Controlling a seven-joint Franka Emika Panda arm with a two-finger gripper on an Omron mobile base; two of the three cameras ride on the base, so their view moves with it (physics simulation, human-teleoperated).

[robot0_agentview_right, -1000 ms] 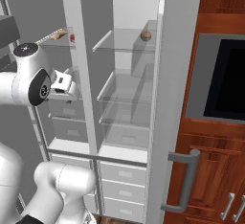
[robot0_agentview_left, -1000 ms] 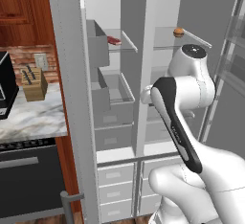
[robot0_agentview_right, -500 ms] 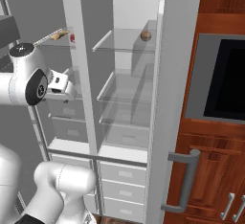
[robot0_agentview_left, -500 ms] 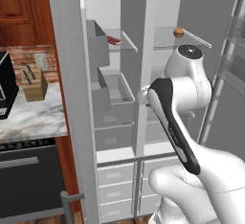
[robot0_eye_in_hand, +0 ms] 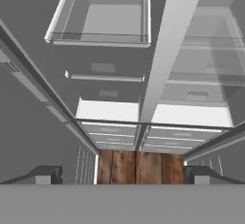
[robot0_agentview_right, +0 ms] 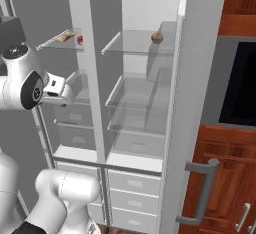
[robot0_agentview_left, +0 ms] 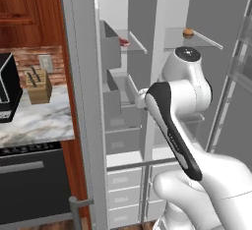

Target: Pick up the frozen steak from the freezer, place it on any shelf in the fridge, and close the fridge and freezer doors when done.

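Note:
The frozen steak (robot0_agentview_left: 124, 42) (robot0_agentview_right: 80, 40) lies on the top glass pane of the freezer (robot0_agentview_left: 123, 121) (robot0_agentview_right: 75, 113), the narrower left compartment. My gripper (robot0_agentview_right: 70, 95) (robot0_eye_in_hand: 122, 175) hovers in front of the freezer's middle bins, well below the steak, open with nothing between its fingertips (robot0_eye_in_hand: 45, 175). It looks down over a grey bin (robot0_eye_in_hand: 100, 17), the drawers and the wooden floor (robot0_eye_in_hand: 139, 165). The fridge (robot0_agentview_left: 192, 91) (robot0_agentview_right: 142, 93) is open on the right, its top shelf (robot0_agentview_left: 192, 40) (robot0_agentview_right: 145, 45) carrying a small hamburger. Both doors (robot0_agentview_left: 78, 101) (robot0_agentview_right: 195, 78) stand open.
A tan item (robot0_agentview_right: 62, 37) lies left of the steak on the same pane. A marble counter (robot0_agentview_left: 34, 121) with a knife block (robot0_agentview_left: 38, 84) sits left of the unit, above a black oven (robot0_agentview_left: 29, 185). Wooden cabinets and a dark oven window (robot0_agentview_right: 240, 93) stand to the right.
The arm has swung a little to the left, bringing the hand closer in front of the freezer bins. The jaws have stayed open. Nothing in the unit has moved.

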